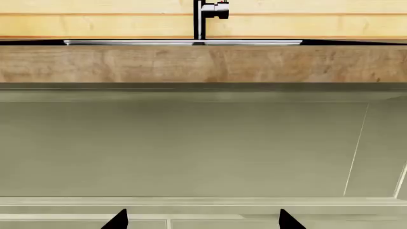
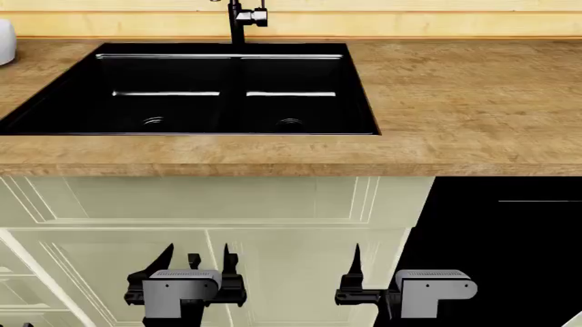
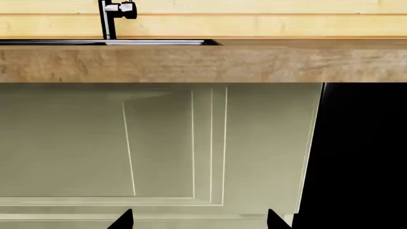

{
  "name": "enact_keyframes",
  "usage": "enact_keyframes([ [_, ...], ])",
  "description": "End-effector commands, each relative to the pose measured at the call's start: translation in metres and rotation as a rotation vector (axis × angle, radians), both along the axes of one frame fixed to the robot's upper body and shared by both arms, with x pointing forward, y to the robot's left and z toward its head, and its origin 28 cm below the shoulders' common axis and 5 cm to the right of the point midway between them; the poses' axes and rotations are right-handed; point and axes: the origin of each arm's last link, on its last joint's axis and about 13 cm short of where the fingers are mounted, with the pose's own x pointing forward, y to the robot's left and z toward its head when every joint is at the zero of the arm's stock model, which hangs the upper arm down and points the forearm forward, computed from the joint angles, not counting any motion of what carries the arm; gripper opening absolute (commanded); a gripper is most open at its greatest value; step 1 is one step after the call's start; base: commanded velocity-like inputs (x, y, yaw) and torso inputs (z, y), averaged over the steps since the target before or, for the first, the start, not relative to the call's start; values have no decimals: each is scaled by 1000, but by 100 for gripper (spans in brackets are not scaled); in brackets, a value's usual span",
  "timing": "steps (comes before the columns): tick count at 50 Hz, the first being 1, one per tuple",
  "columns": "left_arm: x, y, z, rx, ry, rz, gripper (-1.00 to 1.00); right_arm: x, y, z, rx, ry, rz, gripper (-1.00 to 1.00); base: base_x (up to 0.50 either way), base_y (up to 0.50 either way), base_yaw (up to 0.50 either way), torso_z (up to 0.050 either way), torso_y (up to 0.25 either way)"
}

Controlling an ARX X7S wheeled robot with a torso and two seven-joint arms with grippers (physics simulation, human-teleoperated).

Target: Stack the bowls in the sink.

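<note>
The sink (image 2: 191,88) lies in the upper left of the head view, and no bowls are visible inside; they are perhaps out of view. The left gripper (image 2: 195,262) and right gripper (image 2: 355,272) hang low before the cabinet (image 2: 272,204), jaws wide, empty. The task seems at its start; next the arms must rise to find a bowl.

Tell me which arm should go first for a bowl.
Left, probably. The only likely bowl in view is a white object at the counter's far left edge, on the left claw's side. The right claw hangs further right. Both sit low, open and empty; the sink holds nothing.
</note>
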Motion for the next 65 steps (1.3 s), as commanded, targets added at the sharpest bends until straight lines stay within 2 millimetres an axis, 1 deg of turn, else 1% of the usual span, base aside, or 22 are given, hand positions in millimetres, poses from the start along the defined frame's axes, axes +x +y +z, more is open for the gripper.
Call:
enact_keyframes([
  [1,-1,0,0,-16,3,1,100,0,1,0,-3,5,-1,100,0,0,0,0,0],
  [8,-6,-2,0,-30,4,-10,100,-4,-1,-2,-28,21,-4,100,0,0,0,0,0],
  [13,-8,-3,0,-32,5,-16,100,-8,-3,-1,1,25,4,100,0,66,0,0,0],
  [44,-7,-3,1,-46,13,-24,100,-10,-2,1,1,22,30,100,-19,500,0,0,0],
  [65,-7,-3,0,-52,14,-23,100,-7,-2,-1,-5,21,36,100,0,500,0,0,0],
])
